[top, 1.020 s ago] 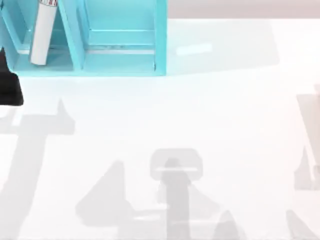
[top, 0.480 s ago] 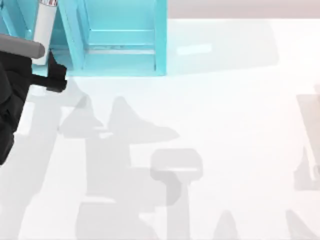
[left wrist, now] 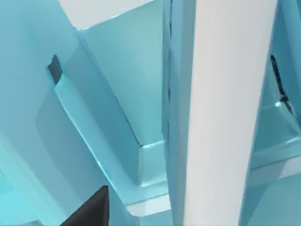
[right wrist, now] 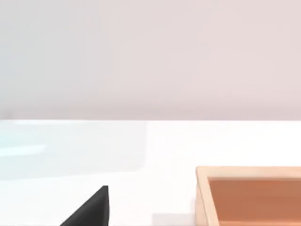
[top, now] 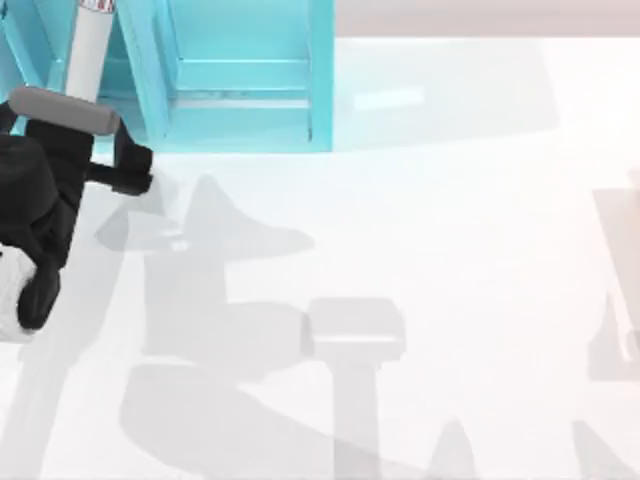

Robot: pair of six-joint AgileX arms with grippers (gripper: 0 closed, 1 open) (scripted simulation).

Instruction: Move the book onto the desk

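The book (top: 88, 45) stands on edge in the left compartment of a teal shelf (top: 240, 90), its white page edge facing up and red marks at its far end. My left gripper (top: 110, 160) is at the shelf's front, at the book's near end, open, with one black finger (top: 132, 168) just right of the book. In the left wrist view the book's white edge (left wrist: 225, 113) rises close ahead, beside a black fingertip (left wrist: 91, 212). The desk (top: 430, 230) spreads white in front of the shelf. My right arm is parked; its fingertip (right wrist: 91, 209) hangs over the desk.
The shelf has a slanted divider (top: 140, 70) right of the book and a second compartment (top: 240, 110) beyond it. An open wooden box (right wrist: 249, 197) sits on the desk near my right gripper. Arm shadows lie across the desk.
My left arm has come in from the left edge and moved right along the shelf front, ending at the book's near end. The book and right arm have not moved.
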